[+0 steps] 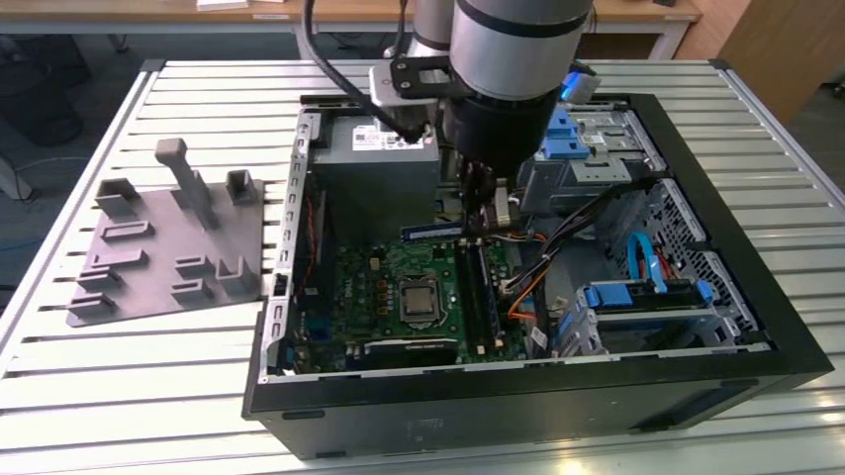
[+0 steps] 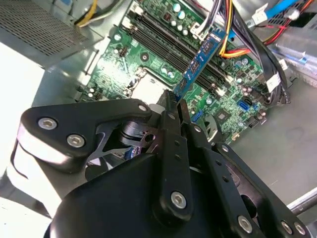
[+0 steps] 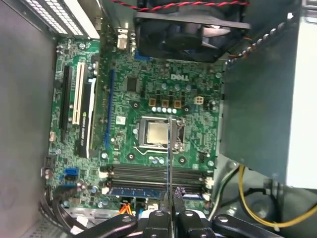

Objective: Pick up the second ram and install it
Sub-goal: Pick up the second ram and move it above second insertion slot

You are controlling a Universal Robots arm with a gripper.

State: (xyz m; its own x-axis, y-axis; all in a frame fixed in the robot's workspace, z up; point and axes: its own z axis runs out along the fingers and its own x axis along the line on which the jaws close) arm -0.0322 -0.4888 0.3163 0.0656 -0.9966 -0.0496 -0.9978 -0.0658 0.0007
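Second ram (image 2: 198, 62) is pinched in the tool (image 2: 174, 101), hanging above the motherboard (image 3: 163, 89) near its black slots (image 3: 148, 173), not seated. I judge its edge must line up with a free slot, and the pressure must be even.

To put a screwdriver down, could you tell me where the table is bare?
Bare slatted table lies on the exterior view's left of the case, nearer the camera than the grey fixture plate. Inside the case is crowded: cables, gripper holding the second ram.
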